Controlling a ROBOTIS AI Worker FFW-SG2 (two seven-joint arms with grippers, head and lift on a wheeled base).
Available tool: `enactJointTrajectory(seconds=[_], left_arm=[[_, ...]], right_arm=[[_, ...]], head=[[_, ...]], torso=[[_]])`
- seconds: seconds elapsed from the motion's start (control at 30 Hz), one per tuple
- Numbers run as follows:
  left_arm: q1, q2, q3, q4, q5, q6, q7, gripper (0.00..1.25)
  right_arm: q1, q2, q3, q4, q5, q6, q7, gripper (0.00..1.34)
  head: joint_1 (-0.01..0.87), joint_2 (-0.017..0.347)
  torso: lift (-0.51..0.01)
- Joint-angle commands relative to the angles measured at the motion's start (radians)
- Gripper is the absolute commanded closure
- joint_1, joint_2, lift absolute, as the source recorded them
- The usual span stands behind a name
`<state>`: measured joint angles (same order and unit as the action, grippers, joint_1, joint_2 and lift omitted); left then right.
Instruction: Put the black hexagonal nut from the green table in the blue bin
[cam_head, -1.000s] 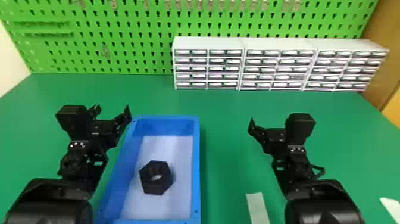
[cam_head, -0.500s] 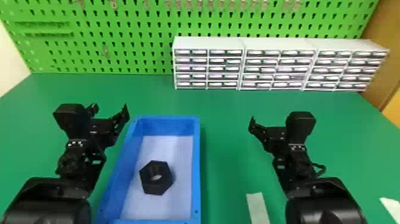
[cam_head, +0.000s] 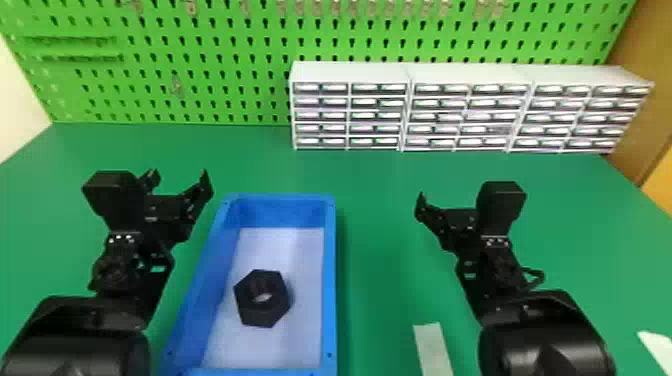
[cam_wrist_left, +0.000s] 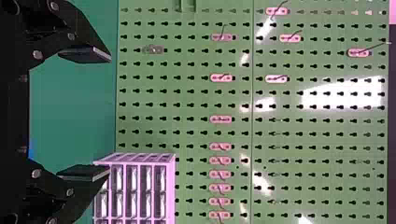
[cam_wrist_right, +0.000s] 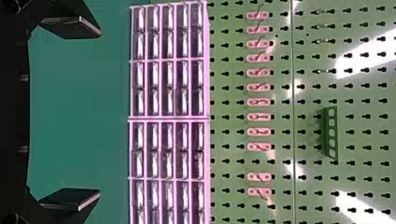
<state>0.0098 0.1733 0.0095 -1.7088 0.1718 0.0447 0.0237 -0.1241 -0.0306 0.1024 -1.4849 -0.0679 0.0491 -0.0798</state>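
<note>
In the head view, the black hexagonal nut (cam_head: 247, 305) is lying flat in the blue bin (cam_head: 330, 280), resting on its pale floor and not touching its walls. Counting from the nut, with twelve o'clock pointing away from the robot, the left gripper (cam_head: 179, 177) is hanging at eleven o'clock, just beside the bin, and the right gripper (cam_head: 450, 220) is hanging at two o'clock, well apart from it. The green table (cam_head: 380, 190) is stretching under everything. Little white drawers (cam_head: 465, 117) are standing in a row between one and two o'clock, a green board full of holes (cam_head: 210, 80) is standing behind at twelve, and a pale strip (cam_head: 434, 345) is lying between three and four. In the left wrist view, the left gripper (cam_wrist_left: 110, 114) is keeping its two fingers wide apart, with the board and some drawers showing beyond. In the right wrist view, the right gripper (cam_wrist_right: 100, 113) is spreading its fingers wide too, and pink hook holders (cam_wrist_right: 258, 101) are sitting on the board past the drawers.
</note>
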Motion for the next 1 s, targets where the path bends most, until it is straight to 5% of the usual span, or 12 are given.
enactJointTrajectory(seconds=[0.0, 0.97], left_arm=[[-0.001, 0.000, 0.000, 0.005, -0.003, 0.001, 0.001, 0.41], [-0.022, 0.000, -0.016, 0.020, -0.011, 0.000, -0.001, 0.41]], right_arm=[[-0.006, 0.000, 0.000, 0.002, 0.003, 0.000, 0.000, 0.10], [-0.020, -0.003, -0.021, 0.000, 0.000, -0.006, 0.000, 0.10]], head=[[0.686, 0.052], [0.686, 0.052]], torso=[[-0.097], [-0.097]])
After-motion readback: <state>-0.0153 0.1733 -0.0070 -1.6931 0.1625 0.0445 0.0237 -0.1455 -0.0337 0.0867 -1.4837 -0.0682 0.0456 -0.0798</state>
